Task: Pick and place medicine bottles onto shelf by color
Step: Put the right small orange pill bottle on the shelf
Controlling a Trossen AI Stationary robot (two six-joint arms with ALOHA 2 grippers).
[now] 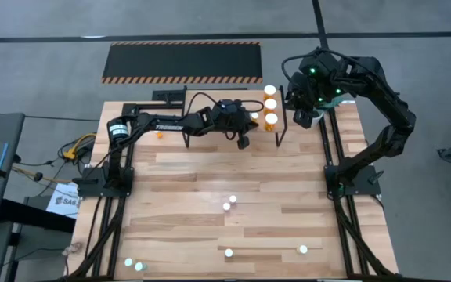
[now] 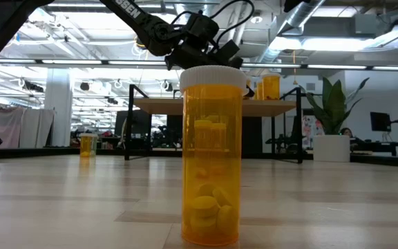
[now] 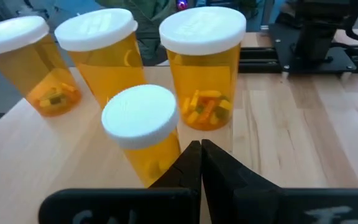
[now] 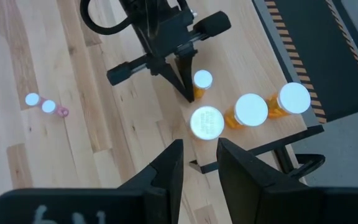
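The shelf (image 2: 150, 106) stands at the table's far side. On its wood top stand three large orange medicine bottles with white caps (image 3: 201, 68) (image 3: 104, 53) (image 3: 27, 62) in a row. A smaller orange bottle (image 3: 140, 124) stands to the left of them. My left gripper (image 3: 201, 149) is shut, reaching over the shelf top with its fingertips right beside this small bottle (image 4: 201, 82). My right gripper (image 4: 194, 155) hangs high over the shelf's right end (image 1: 302, 117), open, nothing between its fingers. Another large orange bottle (image 2: 211, 155) stands upright on the table near the front. My left gripper's shut fingertips (image 4: 187, 94) come slanting down from the table's left, next to the lower body of the small bottle (image 3: 157, 162). The finger in front hides the spot, so I cannot tell whether they touch. The bottle stands on the shelf top.
Small bottles are scattered on the table: two mid-table (image 1: 229, 204), several near the front edge (image 1: 229, 253) (image 1: 303, 250) (image 1: 134, 265), one orange at the left (image 1: 160, 135). A striped-edged black mat (image 1: 182, 61) lies beyond the table. A potted plant (image 2: 332, 138) stands behind.
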